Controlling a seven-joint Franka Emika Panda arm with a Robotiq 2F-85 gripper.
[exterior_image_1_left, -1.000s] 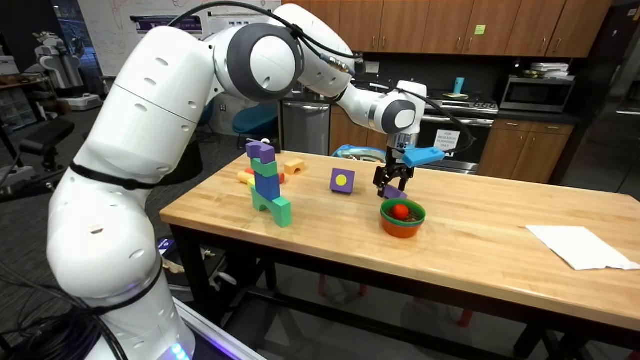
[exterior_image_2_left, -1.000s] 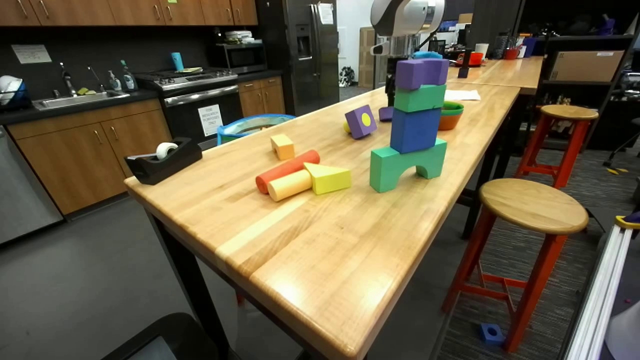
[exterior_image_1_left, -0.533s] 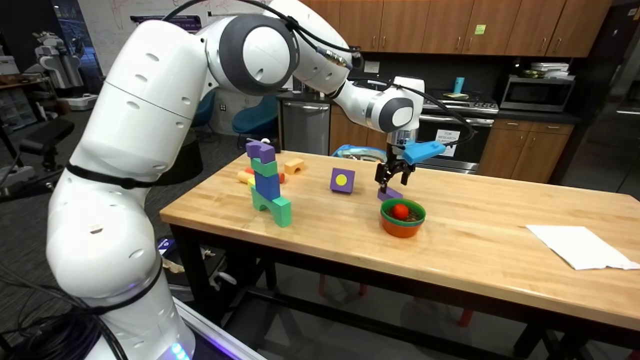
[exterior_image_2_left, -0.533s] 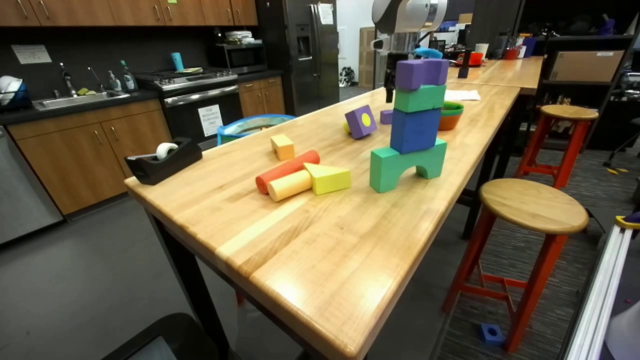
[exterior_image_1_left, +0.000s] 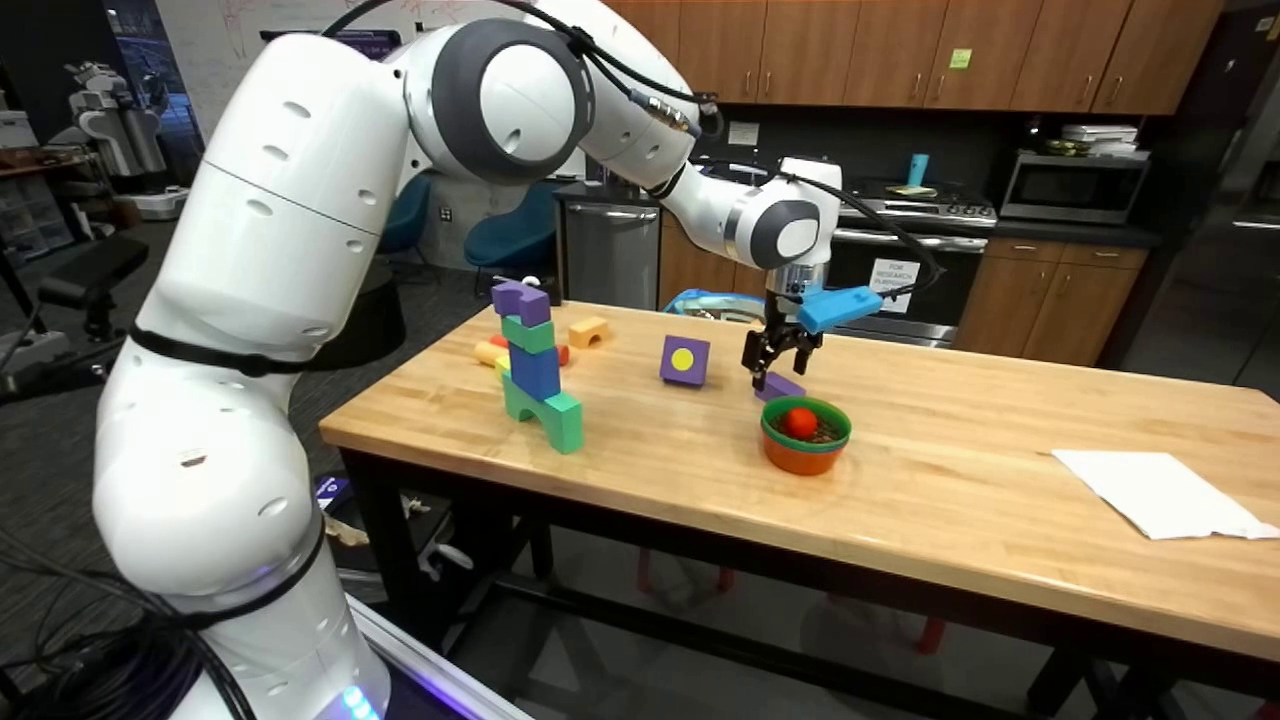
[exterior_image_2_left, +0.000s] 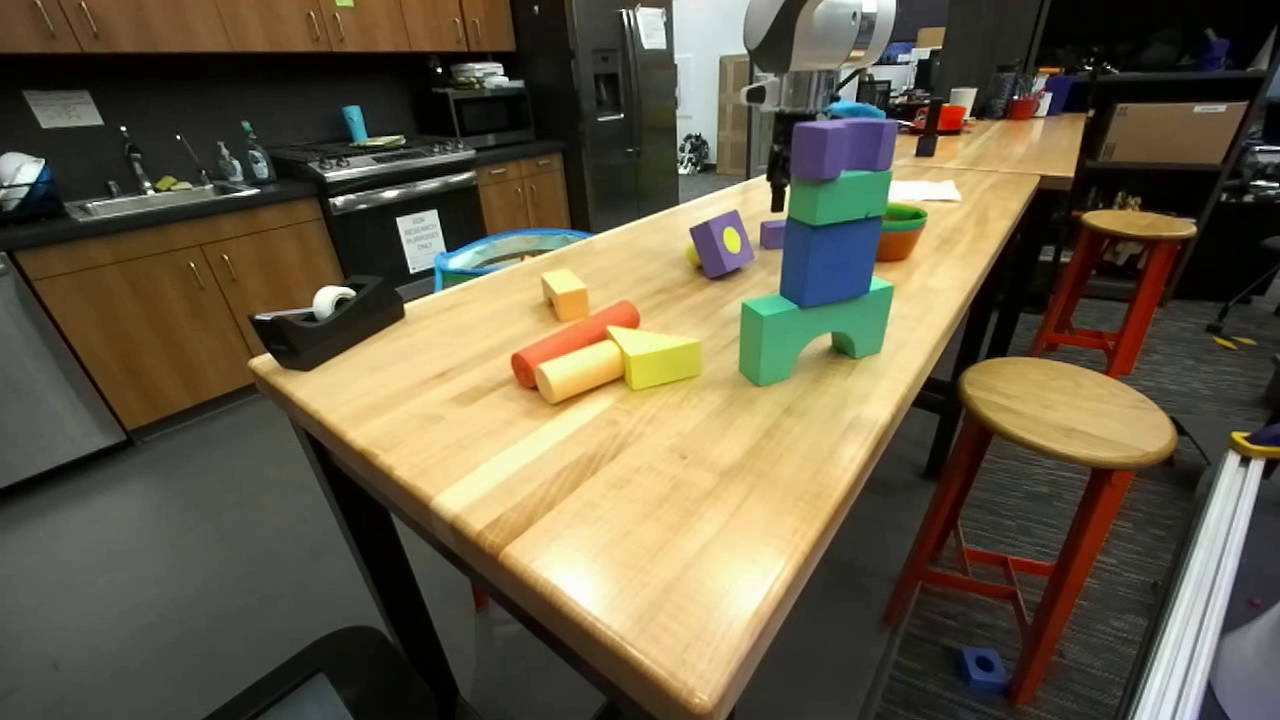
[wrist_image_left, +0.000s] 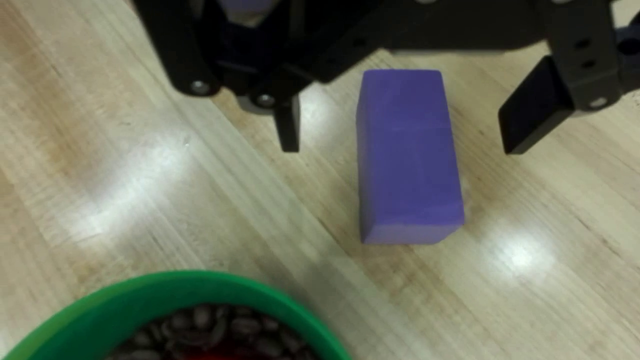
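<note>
In the wrist view, the table (wrist_image_left: 525, 310) is pale striped wood with shiny patches left and right. The gripper (wrist_image_left: 401, 152) has its fingers (wrist_image_left: 287, 130) spread wide, holding nothing; the purple block (wrist_image_left: 410, 160) lies on the wood between and below them, apart from both. A green bowl (wrist_image_left: 195, 285) of brown beans (wrist_image_left: 245, 325) shows near left.

In an exterior view, the table spans left to right. The gripper hangs over its far half, just above the purple block; the green bowl, bearing a red ball (exterior_image_1_left: 801, 423), sits nearer. A stack (exterior_image_1_left: 535, 375) stands left, with a cube (exterior_image_1_left: 684, 361) between it and the purple block; paper (exterior_image_1_left: 1160, 490) lies right. Far behind are wood cupboards (exterior_image_1_left: 880, 50), a microwave (exterior_image_1_left: 1074, 190) and, to the left, a blue chair (exterior_image_1_left: 515, 235).

In an exterior view, the table runs from near to far, its near end glossy. The purple block shows far off, between cube and stack. A tape dispenser (exterior_image_2_left: 340, 335) stands at the left edge; a red cylinder (exterior_image_2_left: 575, 340) and a yellow wedge (exterior_image_2_left: 660, 360) lie right of it. Left are a sink (exterior_image_2_left: 120, 208), an oven (exterior_image_2_left: 365, 235) and a fridge (exterior_image_2_left: 610, 180); right, two red-legged stools (exterior_image_2_left: 1065, 410) and, on grey carpet (exterior_image_2_left: 1150, 560), a blue block (exterior_image_2_left: 975, 680).
</note>
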